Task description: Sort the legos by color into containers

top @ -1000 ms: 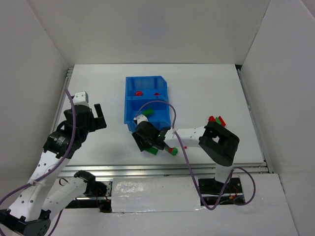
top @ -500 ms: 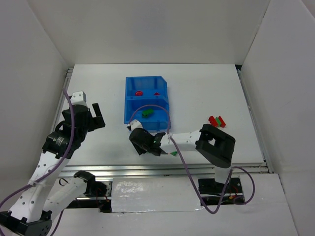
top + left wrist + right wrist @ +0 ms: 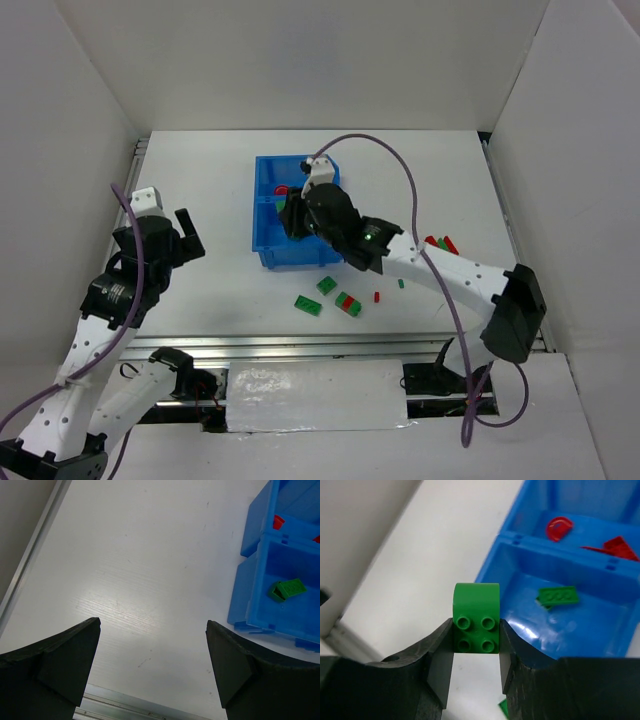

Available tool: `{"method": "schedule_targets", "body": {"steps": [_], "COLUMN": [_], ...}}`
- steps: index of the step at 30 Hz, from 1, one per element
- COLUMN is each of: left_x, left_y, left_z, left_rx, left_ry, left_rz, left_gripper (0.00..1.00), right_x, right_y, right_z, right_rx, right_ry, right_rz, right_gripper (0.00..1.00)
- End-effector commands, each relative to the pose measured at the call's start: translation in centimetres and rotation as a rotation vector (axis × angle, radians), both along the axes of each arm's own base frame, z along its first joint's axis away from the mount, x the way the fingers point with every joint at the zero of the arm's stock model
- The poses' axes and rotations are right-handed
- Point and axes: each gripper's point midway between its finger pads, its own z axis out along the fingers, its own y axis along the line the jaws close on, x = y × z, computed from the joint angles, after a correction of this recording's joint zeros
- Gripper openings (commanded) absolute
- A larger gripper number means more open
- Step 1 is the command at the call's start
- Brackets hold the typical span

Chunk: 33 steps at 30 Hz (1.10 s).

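My right gripper (image 3: 476, 630) is shut on a green lego (image 3: 476, 617) with four studs and holds it above the left rim of the blue bin (image 3: 555, 547). In the top view this gripper (image 3: 292, 217) hangs over the bin (image 3: 265, 250). The near compartment holds a flat green lego (image 3: 559, 596), which also shows in the left wrist view (image 3: 287, 589). The far compartment holds red pieces (image 3: 558, 527). My left gripper (image 3: 152, 665) is open and empty over bare table left of the bin (image 3: 250, 580); in the top view it (image 3: 185, 236) sits at the left.
Loose legos lie in front of the bin: two green ones (image 3: 308, 305) (image 3: 327, 285), a red-green pair (image 3: 348, 303), a tiny red one (image 3: 376, 296) and a tiny green one (image 3: 401, 283). More red and green legos (image 3: 440, 242) lie at the right. White walls enclose the table.
My right arm has risen from the table in front of the bin and swung back over it, carrying the green lego. The left arm has drifted slightly left.
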Motion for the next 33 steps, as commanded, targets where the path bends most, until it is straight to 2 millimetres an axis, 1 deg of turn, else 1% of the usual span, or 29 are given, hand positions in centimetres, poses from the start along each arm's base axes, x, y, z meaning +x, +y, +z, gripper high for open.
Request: {"method": "schedule_targets", "body": {"steps": [1,3,4,5,6,7,8,9,11,12,14,15,16,17,18,19,20,21,22,23,24,26,27,28,29,30,31,32,33], "left_x": [0.4,0.4,0.4,0.5,0.6,0.7,0.7,0.8,1.0,1.0,1.1,1.1,1.1,1.1,1.1,1.0,1.1,1.1,1.1,1.1,1.1,1.1,1.1,1.1,1.2,1.2,1.2,1.2,1.2], "left_y": [-0.1,-0.2,-0.2,-0.3,-0.6,-0.7,-0.8,-0.9,-1.1,-1.2,-1.3,-1.3,-1.4,-1.5,-1.4,-1.5,-1.6,-1.6,-1.7,-1.7,-1.7,-1.7,-1.8,-1.8,-1.9,-1.9,-1.9,-2.0,-2.0], "left_z": [0.9,0.8,0.8,0.8,0.6,0.6,0.5,0.4,0.2,0.3,0.2,0.2,0.2,0.2,0.2,0.3,0.3,0.4,0.4,0.5,0.5,0.4,0.3,0.3,0.3,0.3,0.1,0.2,0.1], "left_rx": [-0.007,-0.008,-0.009,-0.007,-0.012,-0.014,-0.013,-0.015,-0.013,-0.017,-0.016,-0.018,-0.020,-0.022,-0.021,-0.024,-0.024,-0.025,-0.030,-0.029,-0.030,-0.032,-0.032,-0.030,-0.032,-0.033,-0.031,-0.034,-0.031], "left_ry": [-0.039,-0.037,-0.037,-0.035,-0.032,-0.031,-0.025,-0.022,-0.013,-0.013,-0.009,-0.010,-0.011,-0.012,-0.013,-0.015,-0.019,-0.021,-0.023,-0.023,-0.024,-0.023,-0.021,-0.020,-0.018,-0.016,-0.012,-0.013,-0.011], "left_rz": [-0.005,-0.011,-0.014,-0.020,-0.032,-0.040,-0.047,-0.051,-0.058,-0.063,-0.070,-0.071,-0.075,-0.078,-0.079,-0.083,-0.088,-0.090,-0.095,-0.098,-0.095,-0.098,-0.101,-0.104,-0.108,-0.109,-0.111,-0.112,-0.113], "left_gripper": [1.00,1.00,1.00,1.00,1.00,1.00,1.00,1.00,0.99,0.99,0.99,0.99,0.99,1.00,1.00,1.00,1.00,1.00,1.00,0.99,0.99,0.99,1.00,0.99,0.99,0.99,1.00,0.99,0.99], "right_x": [3.3,5.0,5.9,6.4,6.8,7.4,7.6,7.7,7.8,7.7,6.9,6.0,4.7,3.6,1.2,-0.5,-2.0,-4.0,-4.8,-5.9,-7.8,-10.1,-10.5,-10.9,-11.0,-10.8,-10.8,-10.6,-10.3], "right_y": [-2.2,-2.1,-2.3,-2.0,-2.0,-2.1,-1.7,-1.7,-1.7,-2.1,-2.7,-3.3,-3.5,-3.5,-3.5,-3.7,-3.8,-4.8,-4.8,-4.8,-4.8,-4.1,-3.7,-4.1,-3.9,-3.6,-3.4,-3.3,-3.1], "right_z": [-4.5,-5.6,-6.8,-6.4,-6.6,-7.2,-6.6,-6.5,-5.6,-4.5,-4.1,-2.0,-3.1,-3.3,-1.0,-3.8,-4.6,-5.9,-5.8,-6.4,-7.7,-9.1,-9.5,-11.1,-11.8,-13.3,-14.1,-15.8,-16.3], "right_rx": [-0.182,-0.232,-0.260,-0.257,-0.261,-0.273,-0.269,-0.279,-0.283,-0.267,-0.255,-0.217,-0.221,-0.217,-0.176,-0.183,-0.181,-0.179,-0.155,-0.152,-0.151,-0.180,-0.199,-0.262,-0.303,-0.352,-0.372,-0.413,-0.424], "right_ry": [0.092,0.107,0.124,0.121,0.126,0.137,0.139,0.141,0.139,0.125,0.121,0.091,0.087,0.068,-0.007,-0.019,-0.034,-0.036,-0.049,-0.045,-0.027,-0.029,-0.022,0.023,0.028,0.054,0.058,0.068,0.065], "right_rz": [-0.133,-0.153,-0.163,-0.161,-0.166,-0.171,-0.160,-0.165,-0.173,-0.182,-0.176,-0.156,-0.115,-0.061,0.064,0.126,0.179,0.233,0.257,0.292,0.367,0.470,0.499,0.508,0.521,0.529,0.539,0.558,0.560], "right_gripper": [0.09,0.11,0.14,0.22,0.53,0.63,0.67,0.76,0.82,0.83,0.83,0.83,0.83,0.81,0.81,0.81,0.81,0.80,0.79,0.78,0.78,0.78,0.80,0.80,0.81,0.81,0.81,0.82,0.82]}}
